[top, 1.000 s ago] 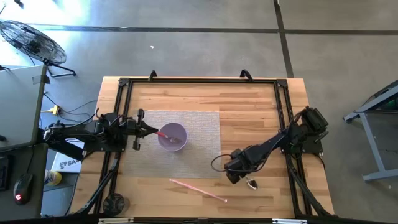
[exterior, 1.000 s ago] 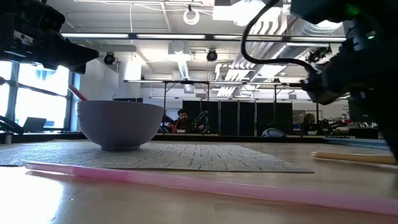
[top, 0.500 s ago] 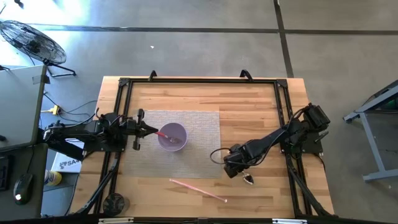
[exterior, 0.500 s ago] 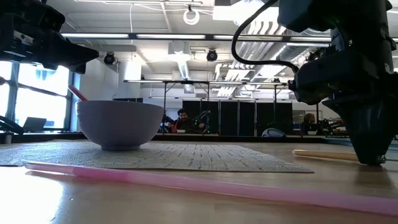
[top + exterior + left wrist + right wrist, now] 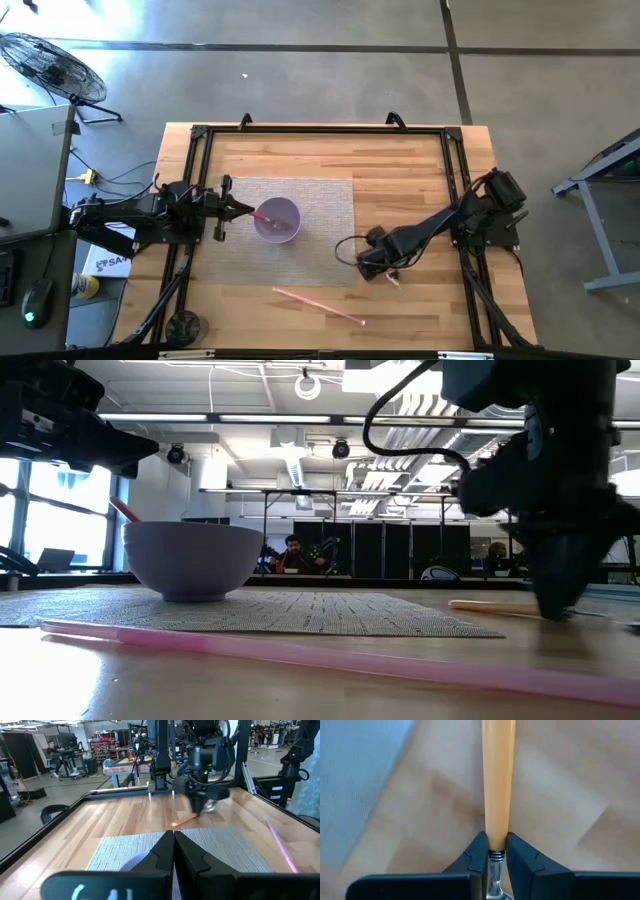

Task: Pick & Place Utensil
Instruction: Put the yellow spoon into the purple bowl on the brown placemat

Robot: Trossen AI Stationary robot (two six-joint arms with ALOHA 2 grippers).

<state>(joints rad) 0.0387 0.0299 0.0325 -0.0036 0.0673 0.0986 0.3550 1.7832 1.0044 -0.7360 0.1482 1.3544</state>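
Observation:
A spoon with a tan handle (image 5: pixel 498 780) and a metal neck is in my right gripper (image 5: pixel 378 265), which is shut on it over the bare wood just right of the woven placemat (image 5: pixel 320 235). Its metal bowl (image 5: pixel 394 281) peeks out on the near side of the gripper. A lavender bowl (image 5: pixel 278 220) stands on the placemat with a pink utensil (image 5: pixel 124 510) leaning on its rim. My left gripper (image 5: pixel 243 210) is shut, hovering just left of the bowl's rim and touching nothing. My right gripper pinches the spoon between its two fingers where the tan handle meets the metal neck (image 5: pixel 493 853). The fingers come from above, pointing down, and lie across the spoon. The handle (image 5: pixel 490 606) reaches out low, close above the wood; whether its free end touches the table I cannot tell.
A long thin pink stick (image 5: pixel 318 305) lies slanted on the wood near the table's near edge, in front of the placemat. A black frame rail (image 5: pixel 455 200) runs along the right side. Bare wood lies between the right gripper and the far edge.
My right gripper has moved toward the far edge and slightly toward the table's left, carrying the spoon with it, closer to the placemat's corner. It has stayed shut on the spoon throughout.

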